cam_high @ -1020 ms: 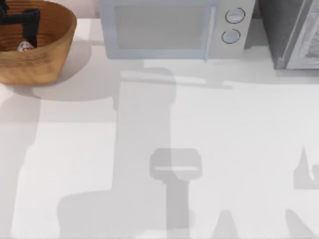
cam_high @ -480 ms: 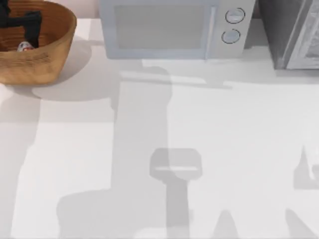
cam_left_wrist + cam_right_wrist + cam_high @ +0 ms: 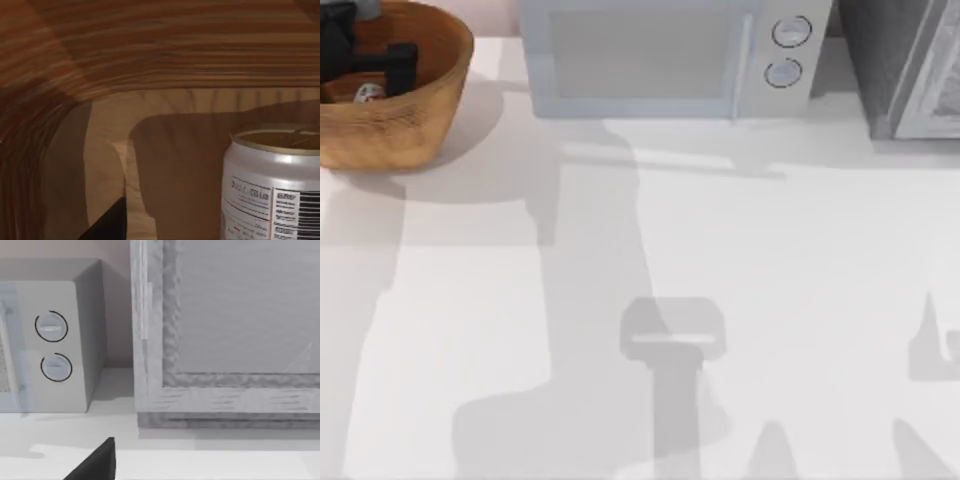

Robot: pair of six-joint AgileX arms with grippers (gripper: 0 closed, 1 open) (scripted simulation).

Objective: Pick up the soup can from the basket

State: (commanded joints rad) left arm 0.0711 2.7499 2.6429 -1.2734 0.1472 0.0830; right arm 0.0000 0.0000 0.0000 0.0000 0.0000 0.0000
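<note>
**A:** Where's the soup can point(image 3: 272, 185)?

**B:** Upright on the floor of the basket point(image 3: 425, 110), at the desk's point(image 3: 720, 300) far left corner. The left gripper point(image 3: 365, 68) is down inside beside it; whether its fingers are spread or clenched, I cannot tell.

**A:** Advice?

**B:** Centre on the can, straddle it squarely, clear the wicker wall, then squeeze. The right arm looks parked facing the grey cabinet.
</note>
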